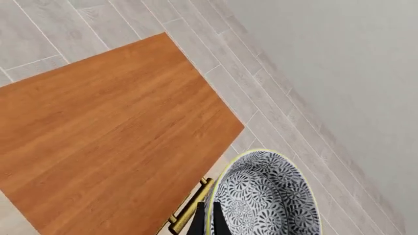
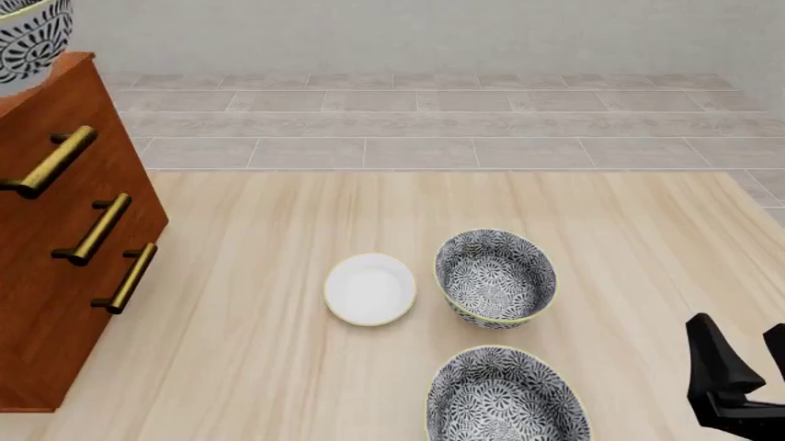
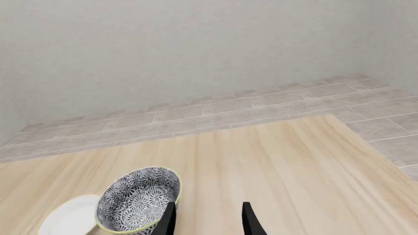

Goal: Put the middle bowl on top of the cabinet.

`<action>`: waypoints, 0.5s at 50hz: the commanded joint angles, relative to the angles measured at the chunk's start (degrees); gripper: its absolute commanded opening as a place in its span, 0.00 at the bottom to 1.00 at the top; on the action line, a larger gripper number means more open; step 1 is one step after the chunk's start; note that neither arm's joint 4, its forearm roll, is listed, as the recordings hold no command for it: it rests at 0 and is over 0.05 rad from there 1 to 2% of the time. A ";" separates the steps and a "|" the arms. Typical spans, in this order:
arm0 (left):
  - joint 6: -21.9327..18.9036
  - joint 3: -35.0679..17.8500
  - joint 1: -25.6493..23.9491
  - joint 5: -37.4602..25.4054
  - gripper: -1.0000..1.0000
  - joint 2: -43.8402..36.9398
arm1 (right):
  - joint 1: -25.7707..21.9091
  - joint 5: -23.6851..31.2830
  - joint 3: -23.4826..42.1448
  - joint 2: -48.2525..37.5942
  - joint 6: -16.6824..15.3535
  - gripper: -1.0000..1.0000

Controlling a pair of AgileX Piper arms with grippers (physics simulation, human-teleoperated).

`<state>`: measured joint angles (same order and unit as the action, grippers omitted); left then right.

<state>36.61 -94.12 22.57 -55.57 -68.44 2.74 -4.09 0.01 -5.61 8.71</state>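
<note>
The middle bowl [image 1: 267, 196], patterned dark grey and white with a cream-yellow rim, hangs in the air with my left gripper [image 1: 207, 221] shut on its rim. In the front view this bowl [image 2: 28, 41] is cut off at the far left corner, just above the cabinet [image 2: 62, 266]. The left wrist view looks down on the cabinet's reddish-brown top [image 1: 111, 132]; the bowl sits off its front edge, over a brass handle [image 1: 189, 208]. My right gripper [image 2: 748, 354] stands open and empty near the table's front right edge, also seen as the right gripper [image 3: 207, 218].
Two more patterned bowls [image 2: 494, 277] [image 2: 506, 397] and a small white dish [image 2: 369, 288] stand mid-table. The right wrist view shows one bowl [image 3: 138, 198] and the dish [image 3: 68, 218] close by. Tiled floor and a pale wall lie beyond the table.
</note>
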 commanded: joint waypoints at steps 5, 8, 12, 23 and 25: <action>0.24 -2.07 3.12 -0.82 0.00 -0.70 | 0.14 0.34 0.01 0.44 0.06 1.00; 0.58 -1.76 3.55 -0.68 0.00 -0.72 | 0.25 0.36 0.01 0.50 0.05 1.00; 0.63 -1.86 4.20 -0.68 0.00 -0.91 | 0.31 0.93 0.01 1.08 0.07 1.00; 0.60 -2.62 6.44 -0.66 0.00 -1.50 | 0.36 0.94 0.00 1.12 -0.02 1.00; 0.63 -2.50 6.57 -0.58 0.00 -1.50 | 0.35 1.25 0.00 1.43 -0.10 1.00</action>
<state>37.33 -96.06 27.44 -56.35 -69.73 3.03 -3.26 0.01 -4.62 8.71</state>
